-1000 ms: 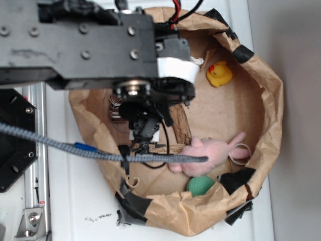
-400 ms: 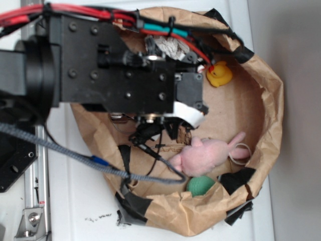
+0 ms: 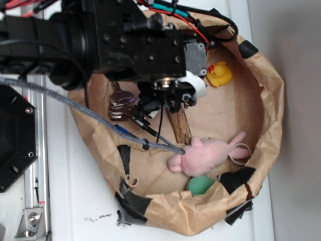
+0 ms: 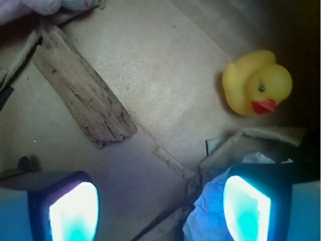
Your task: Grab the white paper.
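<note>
Beside right finger of claw (image 4: 160,211), white paper (image 4: 208,213) crumpled, claw released w/ nothing gripped

Crinkled white paper (image 4: 210,208), glossy rubber duck (image 4: 256,83), rough wood (image 4: 83,93)

Black boxy arm with exposed wiring

The arm (image 3: 125,45) was matte black, dotted with round screws, trailing red and teal wires and a grey braided cable (image 3: 75,108); pincer (image 4: 160,208) fingers (image 4: 74,212) glowed pale blue.
</note>
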### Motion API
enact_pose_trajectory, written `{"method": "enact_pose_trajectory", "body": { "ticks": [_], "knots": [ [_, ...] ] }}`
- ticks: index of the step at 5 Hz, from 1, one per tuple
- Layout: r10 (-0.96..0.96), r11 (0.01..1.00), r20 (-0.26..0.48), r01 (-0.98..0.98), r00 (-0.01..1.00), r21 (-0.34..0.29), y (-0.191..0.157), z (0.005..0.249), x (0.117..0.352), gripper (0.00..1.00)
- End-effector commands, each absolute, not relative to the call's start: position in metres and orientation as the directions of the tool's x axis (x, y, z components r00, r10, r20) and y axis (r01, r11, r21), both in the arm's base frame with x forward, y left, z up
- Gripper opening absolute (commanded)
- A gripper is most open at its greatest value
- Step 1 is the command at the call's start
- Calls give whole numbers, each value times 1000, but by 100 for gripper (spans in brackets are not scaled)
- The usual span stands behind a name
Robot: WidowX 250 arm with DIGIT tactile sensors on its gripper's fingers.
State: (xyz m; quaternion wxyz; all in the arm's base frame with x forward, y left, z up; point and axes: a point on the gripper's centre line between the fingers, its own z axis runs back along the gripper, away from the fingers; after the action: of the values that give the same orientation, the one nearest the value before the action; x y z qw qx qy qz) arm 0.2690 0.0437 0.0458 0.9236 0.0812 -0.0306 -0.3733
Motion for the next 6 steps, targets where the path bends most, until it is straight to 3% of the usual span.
{"method": "enact_pose_trajectory", "body": {
  "ticks": [1,2,3,4,5,6],
  "knots": [
    [-695,698,-28,684,718,211,71,53,276,100],
    [-691,694,-16,670,723,262,74,48,275,100],
    [-704,647,-68,678,707,349,72,31,281,100],
    [-676,663,-108,665,729,342,85,16,281,100],
    [-652,694,-94,642,752,326,89,13,280,0],
    [-656,703,-68,640,752,310,88,19,281,0]
  ]
}}
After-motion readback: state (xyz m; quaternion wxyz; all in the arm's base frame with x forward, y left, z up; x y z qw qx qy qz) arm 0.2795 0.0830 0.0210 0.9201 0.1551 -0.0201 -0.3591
